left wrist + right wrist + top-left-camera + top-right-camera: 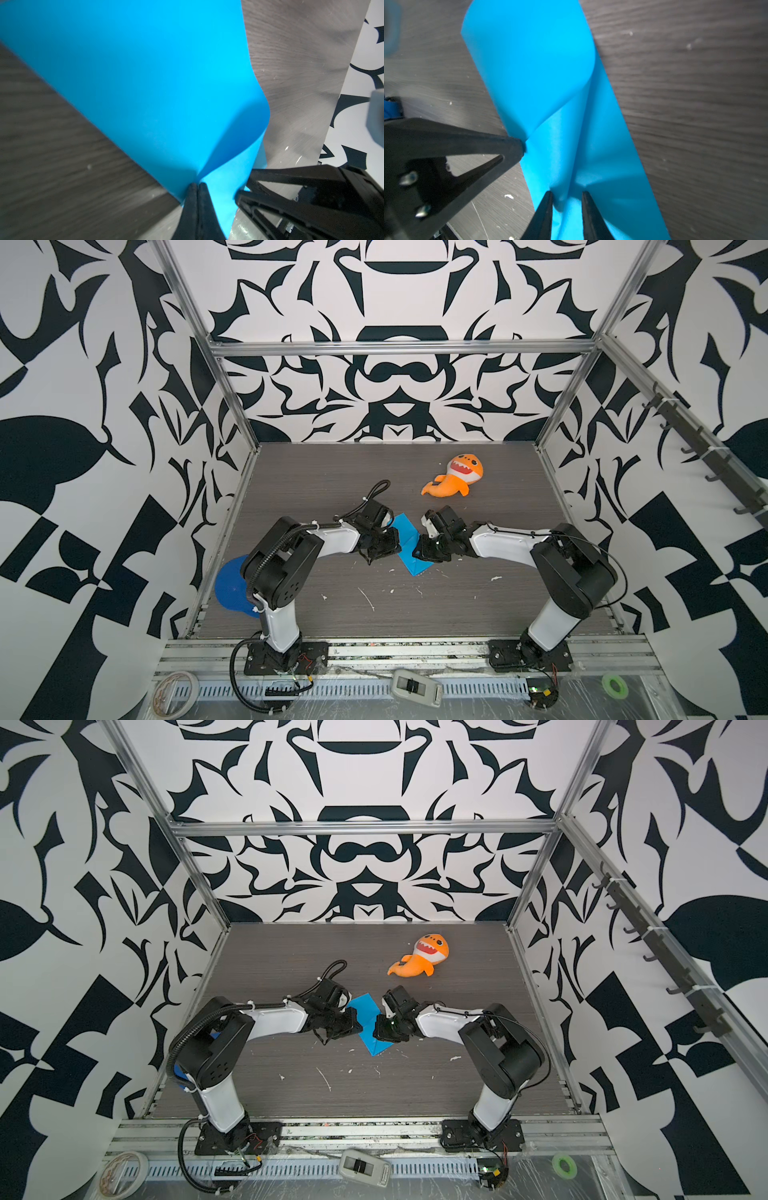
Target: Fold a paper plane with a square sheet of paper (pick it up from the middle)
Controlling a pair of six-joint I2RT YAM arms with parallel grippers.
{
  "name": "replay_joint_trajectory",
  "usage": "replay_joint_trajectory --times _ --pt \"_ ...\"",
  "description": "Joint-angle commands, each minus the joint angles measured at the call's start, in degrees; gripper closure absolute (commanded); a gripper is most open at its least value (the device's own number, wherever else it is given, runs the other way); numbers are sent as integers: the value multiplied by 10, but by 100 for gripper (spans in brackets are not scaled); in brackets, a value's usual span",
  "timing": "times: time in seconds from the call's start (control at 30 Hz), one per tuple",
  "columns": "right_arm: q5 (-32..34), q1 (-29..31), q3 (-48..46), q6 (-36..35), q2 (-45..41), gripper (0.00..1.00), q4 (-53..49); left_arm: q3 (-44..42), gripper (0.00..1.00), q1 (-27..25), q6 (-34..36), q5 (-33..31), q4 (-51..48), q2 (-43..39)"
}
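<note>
Black-and-white patterned walls (395,385) and an aluminium frame enclose a grey wood-grain table (332,472), which is flecked near the front with small white scraps. Near the middle of that table, between the two arms, lies the square sheet of paper (407,535). It is bright blue and set slantwise in both top views, and a crease line shows across it. The left gripper (196,186) has its fingertips pressed together on one edge of the sheet. From that pinch a flap of the paper rises off the table and curls over in a soft curve. The right gripper (566,196) reaches in from the opposite side. Its jaws stand apart, with a raised ridge of the blue paper between them; the ridge brushes one finger and leaves a gap to the other, so nothing is clamped there. In the right wrist view the tip of the left gripper meets the sheet where the curled flap begins. The two grippers are close together over the paper. An orange shark plush (457,479) lies well apart towards the far right of the table. A darker blue round disc (228,585) sits at the left edge, partly hidden behind the left arm.
</note>
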Motion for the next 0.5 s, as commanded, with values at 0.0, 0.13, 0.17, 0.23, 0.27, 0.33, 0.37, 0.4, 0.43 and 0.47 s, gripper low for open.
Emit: replay_joint_trajectory --times 0.0,0.13,0.17,0.23,0.27,0.33,0.37,0.4,0.43,0.47 --pt "40 4 4 23 18 72 -38 5 90 -1 8 -4 -22 -33" --pt "45 4 -2 43 24 71 -40 -6 75 -1 21 -28 -25 -48" --pt "47 4 -4 46 24 71 -40 -8 73 0 25 -32 -27 -49" --pt "49 4 -4 50 25 71 -42 -12 69 0 30 -32 -25 -45" --pt "49 4 -5 51 26 71 -43 -15 67 0 31 -31 -22 -42" --pt "50 4 -5 54 26 70 -45 -18 64 0 32 -31 -18 -38" --pt "50 4 -7 55 26 70 -45 -19 64 0 32 -29 -14 -36" --pt "51 4 -6 57 27 70 -45 -20 63 0 33 -28 -12 -35" --pt "51 4 -6 59 27 70 -46 -20 63 0 34 -26 -9 -34" --pt "50 4 -6 60 28 70 -46 -20 64 0 35 -22 -5 -32"
